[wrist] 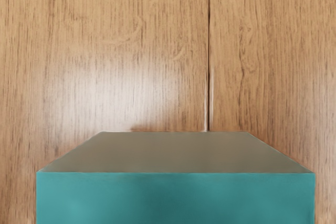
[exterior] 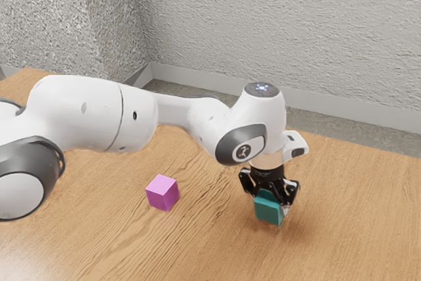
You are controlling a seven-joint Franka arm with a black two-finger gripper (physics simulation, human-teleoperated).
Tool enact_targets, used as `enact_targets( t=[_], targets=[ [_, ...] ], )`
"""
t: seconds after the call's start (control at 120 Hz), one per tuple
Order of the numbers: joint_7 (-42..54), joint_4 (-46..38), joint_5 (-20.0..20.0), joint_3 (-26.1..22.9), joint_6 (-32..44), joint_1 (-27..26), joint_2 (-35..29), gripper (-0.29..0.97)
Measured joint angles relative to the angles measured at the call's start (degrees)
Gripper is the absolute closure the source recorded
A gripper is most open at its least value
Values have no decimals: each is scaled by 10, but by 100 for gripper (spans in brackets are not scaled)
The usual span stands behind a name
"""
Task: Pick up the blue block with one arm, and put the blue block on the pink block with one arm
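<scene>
The blue block [exterior: 269, 211], teal in colour, sits at the table's middle right, directly under my hand. My gripper [exterior: 270, 202] points straight down over it, and the black fingers [exterior: 289, 195] press against its upper part from two sides, so it is shut on the block. The block is at table level or barely above it; I cannot tell which. In the wrist view the blue block [wrist: 176, 195] looms just under the hand. The pink block [exterior: 162, 192] rests on the table toward the exterior view's left of the gripper, well apart from it.
The wooden table [exterior: 342, 241] extends around both blocks with open wood on all sides. A grey textured wall [exterior: 296, 24] runs behind the table's far edge. My white arm [exterior: 131, 120] crosses above the table from the exterior view's left.
</scene>
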Motion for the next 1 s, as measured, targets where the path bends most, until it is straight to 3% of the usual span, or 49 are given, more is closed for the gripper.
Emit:
enact_targets(
  t=[0.167,0.342,0.608,0.85,1.0],
  targets=[
    [17,-105,18,51,-2,32,-145,37],
    [67,-194,24,81,-3,84,-232,36],
    [161,-236,45,86,-4,131,-238,36],
    [227,-297,62,85,-4,128,-284,36],
    [258,-298,73,86,-1,128,-263,37]
  ],
)
